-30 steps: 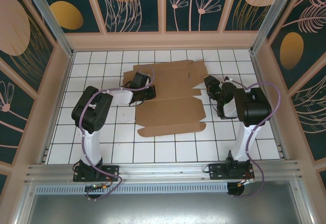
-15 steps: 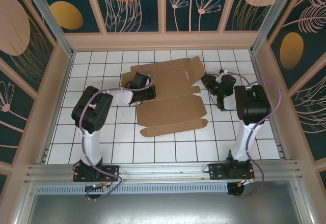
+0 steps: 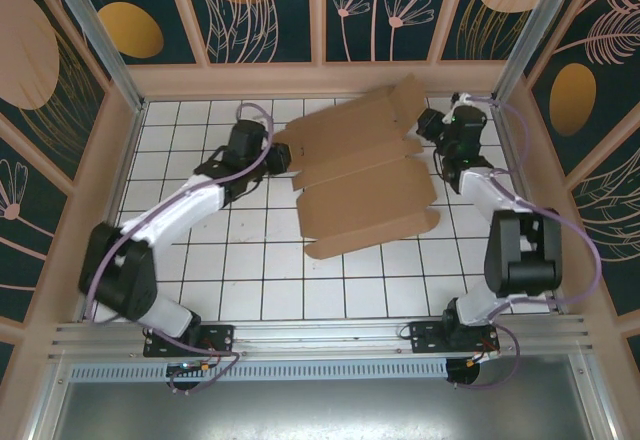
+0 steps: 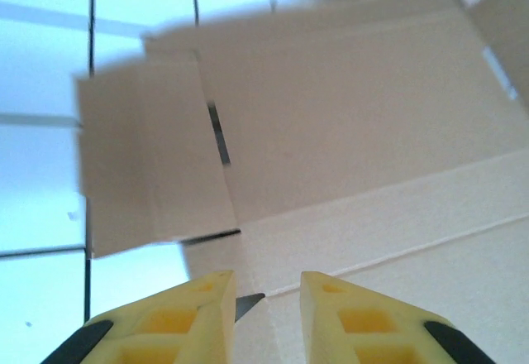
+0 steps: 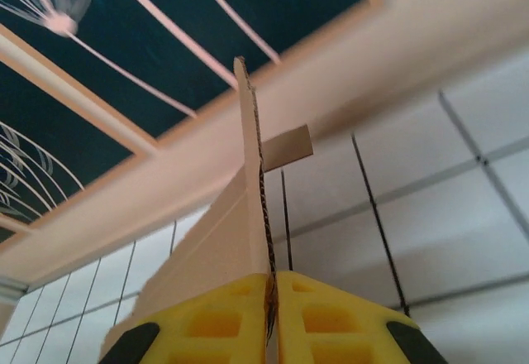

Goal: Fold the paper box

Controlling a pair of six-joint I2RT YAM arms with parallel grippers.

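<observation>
Reaches far fwd w/ both arms, nearly stretched. Pinches paper box at its right edge in right tool, shut on cardboard. Has left tool narrowly open, at box's left flap. Sheet btw. both tools, right side lifted; creases run tool to tool; long axis unclear.

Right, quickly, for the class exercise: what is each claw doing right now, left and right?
Left claw: open, fingers apart at the flat brown cardboard box sheet.
Right claw: closed on that sheet's raised edge.
</observation>
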